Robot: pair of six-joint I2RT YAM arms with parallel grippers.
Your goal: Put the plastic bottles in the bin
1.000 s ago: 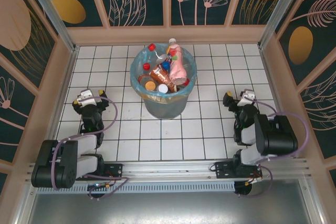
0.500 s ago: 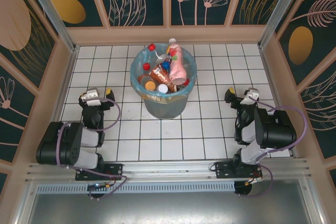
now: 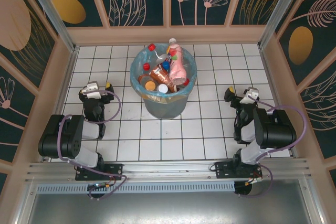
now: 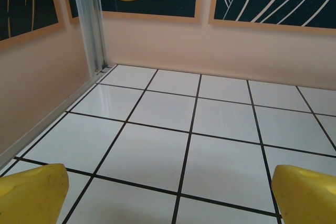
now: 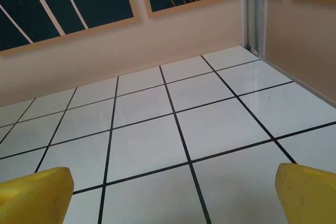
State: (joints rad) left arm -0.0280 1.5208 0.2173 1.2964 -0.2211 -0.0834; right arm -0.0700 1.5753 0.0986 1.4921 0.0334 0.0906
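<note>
The round grey bin (image 3: 164, 104), lined with a light-blue bag, stands at the middle back of the tiled floor. Several plastic bottles (image 3: 163, 74) with red, orange and blue caps fill it, and a pink-labelled one (image 3: 177, 64) sticks up at its right. My left gripper (image 3: 94, 88) sits low at the left, apart from the bin. It is open: its yellow fingertips (image 4: 31, 192) stand wide with bare tile between them. At the right my right gripper (image 3: 239, 97) is open too, its yellow fingertips (image 5: 307, 192) wide apart over bare tile.
Peach walls with dark floral panels enclose the white tiled floor (image 3: 157, 140). A metal corner post (image 4: 92, 22) rises ahead of the left wrist, and another post (image 5: 254, 9) stands at the far right of the right wrist view. The arm bases sit on a rail (image 3: 168, 174) at the near edge.
The left arm has reached slightly away from its base, its gripper moving a little to the upper right. The right arm has moved forward slightly. The bin and bottles are unmoved.
</note>
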